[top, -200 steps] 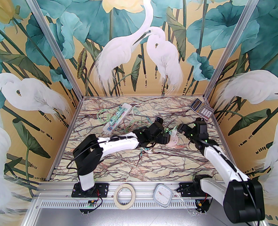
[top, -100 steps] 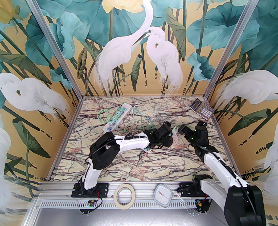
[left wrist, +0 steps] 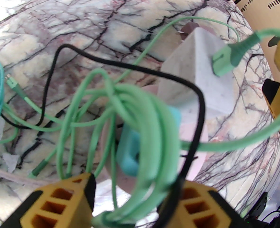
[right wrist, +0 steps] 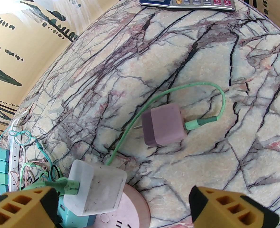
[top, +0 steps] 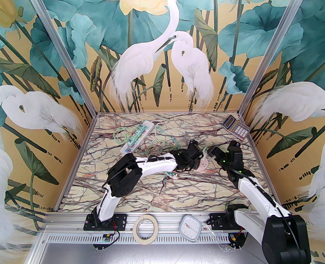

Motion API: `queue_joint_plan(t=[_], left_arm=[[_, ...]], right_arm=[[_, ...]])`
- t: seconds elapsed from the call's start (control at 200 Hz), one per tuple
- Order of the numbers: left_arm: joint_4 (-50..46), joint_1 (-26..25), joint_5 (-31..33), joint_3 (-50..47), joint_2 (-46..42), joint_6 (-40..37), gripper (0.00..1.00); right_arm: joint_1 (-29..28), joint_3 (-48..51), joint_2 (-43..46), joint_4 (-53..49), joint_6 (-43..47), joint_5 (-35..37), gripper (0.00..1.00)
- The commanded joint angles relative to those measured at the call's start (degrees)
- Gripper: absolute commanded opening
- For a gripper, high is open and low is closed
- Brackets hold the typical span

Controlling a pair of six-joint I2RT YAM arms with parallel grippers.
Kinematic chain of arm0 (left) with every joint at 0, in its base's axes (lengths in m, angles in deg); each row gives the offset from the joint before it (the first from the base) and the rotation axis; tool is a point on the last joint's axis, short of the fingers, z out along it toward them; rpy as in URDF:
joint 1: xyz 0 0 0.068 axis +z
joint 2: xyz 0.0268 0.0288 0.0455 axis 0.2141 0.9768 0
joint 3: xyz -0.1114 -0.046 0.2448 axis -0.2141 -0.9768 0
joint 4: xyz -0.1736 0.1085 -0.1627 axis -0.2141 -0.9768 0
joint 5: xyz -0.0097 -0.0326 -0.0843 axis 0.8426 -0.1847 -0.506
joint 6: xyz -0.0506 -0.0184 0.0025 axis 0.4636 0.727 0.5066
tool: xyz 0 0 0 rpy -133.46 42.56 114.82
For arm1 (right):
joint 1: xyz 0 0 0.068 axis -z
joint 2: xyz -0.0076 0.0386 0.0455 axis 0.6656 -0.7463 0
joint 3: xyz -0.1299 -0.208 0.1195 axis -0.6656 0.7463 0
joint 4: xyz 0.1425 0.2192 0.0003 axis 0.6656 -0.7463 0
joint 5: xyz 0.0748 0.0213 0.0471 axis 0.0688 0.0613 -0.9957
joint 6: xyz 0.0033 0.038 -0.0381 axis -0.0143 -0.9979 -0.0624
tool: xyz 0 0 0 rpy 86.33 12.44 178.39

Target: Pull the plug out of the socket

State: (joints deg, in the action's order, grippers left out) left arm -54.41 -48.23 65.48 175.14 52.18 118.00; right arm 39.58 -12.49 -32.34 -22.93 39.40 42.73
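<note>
A round pink socket [top: 203,166] lies on the marble right of centre, with a white cube plug [right wrist: 95,186] and a teal plug [left wrist: 130,151] standing in it. My left gripper [top: 197,155] is open at the socket's left side. In the left wrist view its yellow fingers [left wrist: 57,198] straddle a coil of green cable [left wrist: 142,117] with the teal plug just beyond. My right gripper [top: 210,150] is open on the socket's right. From the right wrist view the white cube plug sits by its left finger [right wrist: 19,208], apart from it.
A loose purple adapter [right wrist: 163,125] on a green cable lies beyond the socket. A white power strip [top: 136,137] with teal plugs and tangled cables sits at the back left, a calculator [top: 236,126] at the back right. A tape roll [top: 146,228] rests on the front rail.
My left arm has reached further right, bringing its gripper up against the socket's left side. The right gripper has shifted slightly and stays open.
</note>
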Motion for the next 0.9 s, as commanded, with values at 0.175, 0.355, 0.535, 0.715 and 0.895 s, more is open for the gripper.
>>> queue_joint_plan(t=[0.175,0.355,0.535,0.715,0.895], left_arm=[[1.2,-3.7,-6.1,-4.5,-7.0,0.1,0.45],[2.8,-3.6,-8.9,-1.8,-2.4,-1.1,0.43],[1.8,-1.4,-6.6,0.0,1.0,1.3,0.43],[2.1,0.4,-6.5,0.4,2.1,0.7,0.45],[-0.4,0.8,-4.9,5.2,5.1,-1.7,0.46]], right_arm=[[-0.2,-1.5,-2.6,1.3,-0.8,-1.0,0.99],[-0.2,-1.2,-2.3,1.7,-0.8,-1.3,0.99],[-0.3,-0.8,-2.3,2.2,-0.8,-1.4,0.99],[-0.3,-0.7,-1.7,2.3,-0.8,-1.5,0.99],[-0.4,-0.9,-2.1,2.2,-0.8,-1.5,0.99]])
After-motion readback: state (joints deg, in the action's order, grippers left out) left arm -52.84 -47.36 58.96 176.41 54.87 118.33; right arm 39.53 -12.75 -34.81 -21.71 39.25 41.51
